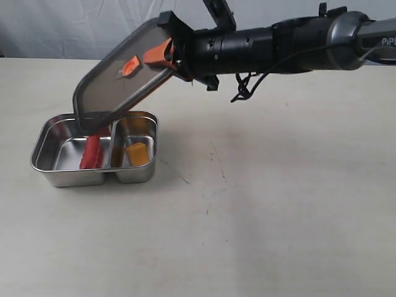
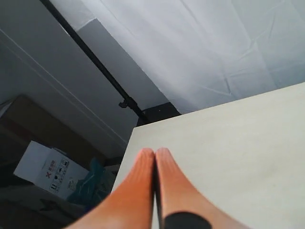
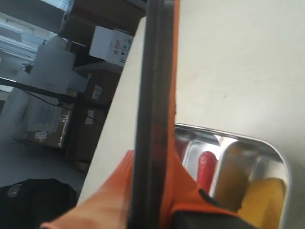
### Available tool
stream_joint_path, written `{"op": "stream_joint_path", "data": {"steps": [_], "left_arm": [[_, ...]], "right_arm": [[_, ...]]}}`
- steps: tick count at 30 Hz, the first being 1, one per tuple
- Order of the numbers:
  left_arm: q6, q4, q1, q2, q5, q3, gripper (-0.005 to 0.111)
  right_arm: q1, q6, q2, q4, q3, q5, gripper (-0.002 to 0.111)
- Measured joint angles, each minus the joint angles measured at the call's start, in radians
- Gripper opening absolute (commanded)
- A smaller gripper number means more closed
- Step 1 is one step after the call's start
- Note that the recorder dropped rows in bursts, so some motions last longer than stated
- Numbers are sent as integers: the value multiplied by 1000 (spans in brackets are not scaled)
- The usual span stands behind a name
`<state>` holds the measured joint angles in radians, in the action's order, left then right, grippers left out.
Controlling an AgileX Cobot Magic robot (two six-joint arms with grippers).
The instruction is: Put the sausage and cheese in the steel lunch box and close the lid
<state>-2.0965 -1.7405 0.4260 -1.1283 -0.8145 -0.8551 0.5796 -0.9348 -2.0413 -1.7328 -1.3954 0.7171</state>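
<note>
lid [image 1: 114,74], smoky and translucent, hangs tilted over the shiny steel lunch box [image 1: 59,158], pinched in the right gripper [image 1: 163,54], red sausage [image 1: 93,153] and yellow cheese wedge [image 1: 137,153] in separate compartments, left gripper [image 2: 155,160] squeezed shut, empty.

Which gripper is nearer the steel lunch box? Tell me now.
Right. The right gripper holds the lid tilted just above the steel lunch box; the left gripper, shut, is away at the table edge.

You've got soft, even, fairly bright light in the exterior view. There's just a faint shadow under the steel lunch box [image 1: 62,176] at 9 o'clock and mild glints inside it. In the right wrist view, the lid [image 3: 152,119] up close is total mush, and the room behind it goes dim.
</note>
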Motion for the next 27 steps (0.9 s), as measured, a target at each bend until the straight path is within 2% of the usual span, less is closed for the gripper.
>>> {"op": "stream_joint_path", "data": {"steps": [3, 8, 13, 17, 27], "left_arm": [[0, -2, -35, 0, 27, 0, 0], [0, -2, -85, 0, 130, 0, 0], [0, -2, -95, 0, 205, 0, 0], [0, -2, -95, 0, 209, 0, 0], [0, -2, -95, 0, 198, 0, 0]], "right_arm": [[24, -23, 13, 0, 48, -59, -1], [52, -195, 57, 0, 24, -96, -1], [36, -381, 103, -2, -69, -260, -1], [11, -521, 107, -2, -144, -401, -1], [2, -666, 110, -4, -185, -520, -1]]}}
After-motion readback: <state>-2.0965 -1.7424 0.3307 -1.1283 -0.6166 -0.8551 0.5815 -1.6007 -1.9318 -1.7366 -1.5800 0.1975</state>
